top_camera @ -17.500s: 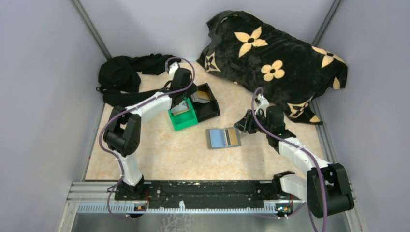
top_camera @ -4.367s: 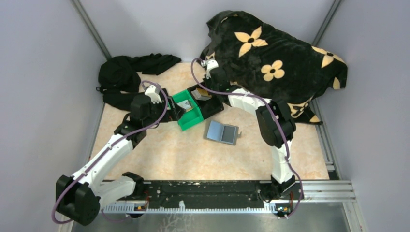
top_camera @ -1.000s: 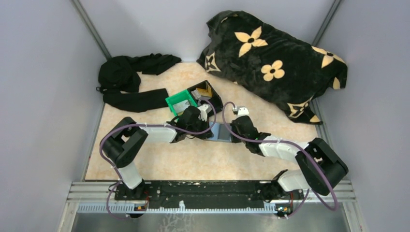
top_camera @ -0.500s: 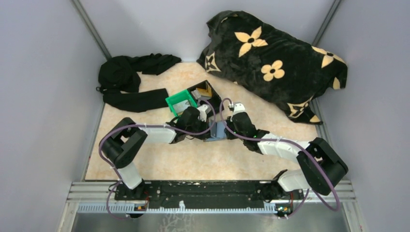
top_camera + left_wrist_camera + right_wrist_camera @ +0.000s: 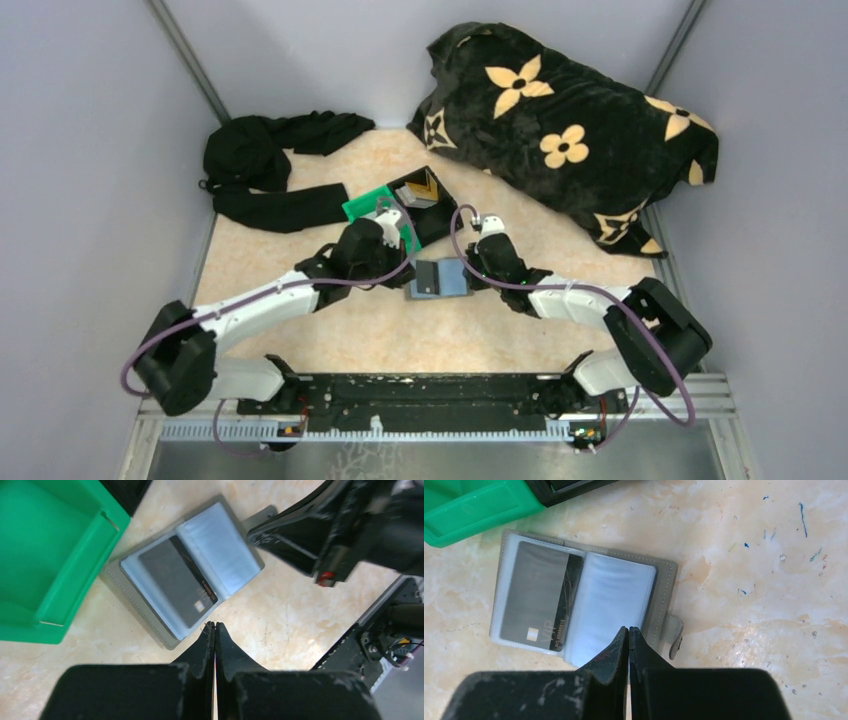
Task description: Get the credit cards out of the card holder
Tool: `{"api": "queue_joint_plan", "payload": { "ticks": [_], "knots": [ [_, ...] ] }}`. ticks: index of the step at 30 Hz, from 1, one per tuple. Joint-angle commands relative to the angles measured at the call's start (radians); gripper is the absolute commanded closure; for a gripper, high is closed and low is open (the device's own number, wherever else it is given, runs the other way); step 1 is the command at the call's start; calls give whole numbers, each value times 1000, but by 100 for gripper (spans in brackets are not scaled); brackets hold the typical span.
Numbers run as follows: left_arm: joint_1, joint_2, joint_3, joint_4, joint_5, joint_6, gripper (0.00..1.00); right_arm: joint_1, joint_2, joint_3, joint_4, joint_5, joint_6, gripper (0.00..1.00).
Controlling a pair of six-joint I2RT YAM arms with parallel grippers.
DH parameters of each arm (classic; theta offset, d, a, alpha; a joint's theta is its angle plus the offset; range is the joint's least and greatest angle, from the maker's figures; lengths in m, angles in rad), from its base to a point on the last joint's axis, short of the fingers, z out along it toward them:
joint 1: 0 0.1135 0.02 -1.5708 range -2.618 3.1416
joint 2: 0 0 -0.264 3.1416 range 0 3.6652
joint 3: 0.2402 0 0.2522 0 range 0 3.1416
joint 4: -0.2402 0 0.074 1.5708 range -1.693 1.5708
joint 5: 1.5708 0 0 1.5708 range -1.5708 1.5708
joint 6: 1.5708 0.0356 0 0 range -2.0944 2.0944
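Observation:
The grey-blue card holder (image 5: 441, 279) lies open and flat on the table. A dark silvery-grey credit card (image 5: 177, 587) sits in its left sleeve, also seen in the right wrist view (image 5: 538, 596). The other clear sleeve (image 5: 612, 602) is empty. A golden-tan card (image 5: 429, 185) and a grey one lie in the black bin (image 5: 437, 222). My left gripper (image 5: 215, 624) is shut and empty, just off the holder's near edge (image 5: 404, 272). My right gripper (image 5: 629, 629) is shut and empty, its tips over the empty sleeve's edge (image 5: 468, 268).
A green bin (image 5: 366, 205) stands beside the black bin, just behind the holder, partly hidden by my left arm. A black flower-print blanket (image 5: 570, 120) fills the back right. Black clothing (image 5: 262, 170) lies at the back left.
My left arm has drawn back to the left, away from the holder. The holder, with a sleeve half turned between the grippers before, now lies open and flat with the dark card showing.

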Motion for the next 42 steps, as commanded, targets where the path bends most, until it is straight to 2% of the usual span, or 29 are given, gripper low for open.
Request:
{"api": "queue_joint_plan", "payload": {
  "ticks": [1, 7, 13, 16, 24, 28, 30, 36, 42],
  "knots": [
    [-7, -84, 15, -58, -35, -16, 100, 10, 28, -5, 72, -18, 9, 100],
    [-8, 34, -2, 52, 42, -17, 100, 10, -2, 4, 65, -32, 10, 100],
    [-8, 146, -61, 150, 63, -31, 100, 10, -71, 32, 52, -132, 17, 99],
    [-8, 177, -85, 160, 43, -30, 100, 11, -62, 38, 92, -200, 39, 86],
    [-8, 239, -108, 199, 29, -23, 100, 10, 110, -8, 309, -350, 138, 80],
    [-8, 262, -109, 211, 38, -22, 100, 0, 158, -56, 396, -363, 176, 65],
    [-8, 268, -108, 213, 41, -22, 100, -8, 169, -78, 427, -362, 188, 60],
    [-9, 219, -93, 190, 65, -19, 100, -33, 212, -108, 485, -390, 209, 60],
    [-7, 139, -67, 171, -46, 16, 100, -81, 249, -165, 602, -431, 265, 65]
  ]
}}
